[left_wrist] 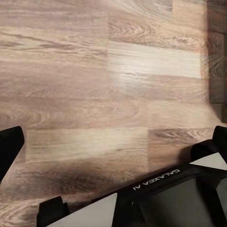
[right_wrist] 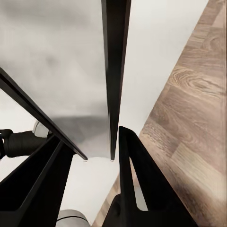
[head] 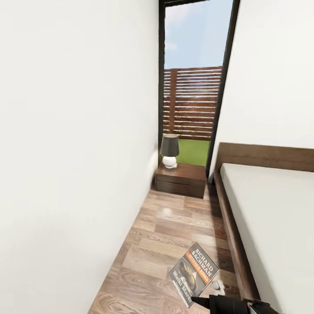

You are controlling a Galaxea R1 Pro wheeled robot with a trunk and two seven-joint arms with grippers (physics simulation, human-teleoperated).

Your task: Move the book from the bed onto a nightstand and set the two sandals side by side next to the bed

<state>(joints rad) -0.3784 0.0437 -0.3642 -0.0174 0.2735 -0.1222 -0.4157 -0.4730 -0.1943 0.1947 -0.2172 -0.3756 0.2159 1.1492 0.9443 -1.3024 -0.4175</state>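
Standing in the narrow aisle, I see white wall [head: 74,152] on the left, then the wood-plank floor [head: 174,226] running to the nightstand [head: 181,179] with a lamp [head: 169,150] under the tall window [head: 194,78]. Well short of it, the book [head: 194,274] is held upright, clamped edge-on between the right gripper [right_wrist: 116,142] fingers [right_wrist: 137,184]. Beside them lies the bed [head: 270,209]. The left gripper [left_wrist: 113,156] fingers [left_wrist: 9,144] stand apart over bare floor.

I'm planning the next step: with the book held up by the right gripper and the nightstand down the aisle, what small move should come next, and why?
Probably roll forward along the aisle toward the nightstand. The book is already off the bed, gripped by the right gripper, and the nightstand's top has free space beside the lamp, but it looks too far away to reach.
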